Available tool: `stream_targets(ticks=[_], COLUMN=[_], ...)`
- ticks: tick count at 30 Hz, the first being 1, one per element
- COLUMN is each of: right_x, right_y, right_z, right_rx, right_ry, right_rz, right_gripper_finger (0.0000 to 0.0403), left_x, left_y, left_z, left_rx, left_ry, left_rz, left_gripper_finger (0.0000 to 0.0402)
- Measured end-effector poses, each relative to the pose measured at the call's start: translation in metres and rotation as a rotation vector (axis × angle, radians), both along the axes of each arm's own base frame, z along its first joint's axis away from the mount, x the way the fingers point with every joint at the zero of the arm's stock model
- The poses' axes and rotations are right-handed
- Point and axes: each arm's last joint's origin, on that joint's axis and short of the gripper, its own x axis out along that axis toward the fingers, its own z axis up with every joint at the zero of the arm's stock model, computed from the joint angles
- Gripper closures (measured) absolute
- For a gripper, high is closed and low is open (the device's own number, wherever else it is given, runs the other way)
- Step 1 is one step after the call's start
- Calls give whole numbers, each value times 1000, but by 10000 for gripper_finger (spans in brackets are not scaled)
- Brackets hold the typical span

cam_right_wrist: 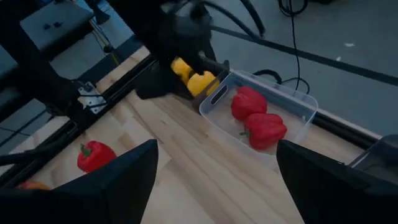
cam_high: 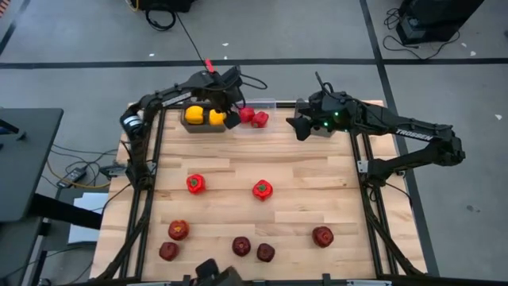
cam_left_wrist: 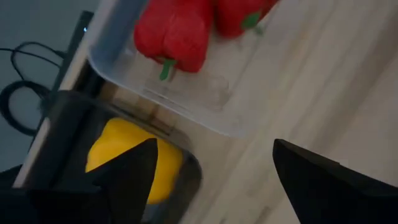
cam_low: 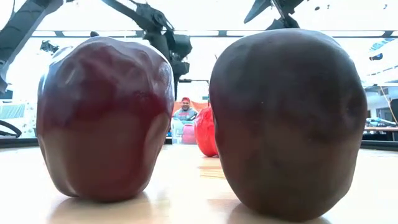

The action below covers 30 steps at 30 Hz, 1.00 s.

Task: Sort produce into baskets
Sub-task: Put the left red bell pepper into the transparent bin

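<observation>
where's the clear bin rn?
In the high view the clear bin sits at the table's far edge near the middle, right beside the dark bin holding the yellow peppers. Two red peppers lie in it, just beside the left gripper.

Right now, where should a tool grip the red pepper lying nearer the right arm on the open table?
Probably across the red pepper's wide body, coming straight down. It sits alone on bare wood with space all round, and its small green stem offers little to hold.
</observation>
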Motion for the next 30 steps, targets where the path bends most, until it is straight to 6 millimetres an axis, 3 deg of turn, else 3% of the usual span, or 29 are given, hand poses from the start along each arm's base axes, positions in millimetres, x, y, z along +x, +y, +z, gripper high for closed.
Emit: stream_targets(ticks=[7, 13, 16, 22, 30], right_x=[3, 4, 3, 5, 8], right_y=[-1, -4, -5, 2, 8], right_z=[7, 12, 12, 13, 3], right_rx=[-130, -144, -158, -145, -123], right_ry=[-29, -75, -75, -99, -93], right_rz=[-77, -67, -110, -142, -120], right_gripper_finger=[66, 66, 66, 66, 66], left_x=[-21, -44, -58, -90, -112], left_y=[-45, -94, -120, -175, -208], left_z=[65, 88, 77, 37, -9], left_rx=[127, 126, 49, -80, -155], left_ry=[-107, -114, -88, -6, 86], left_rz=[21, 17, 38, 57, 99], left_gripper_finger=[112, 127, 127, 123, 102])
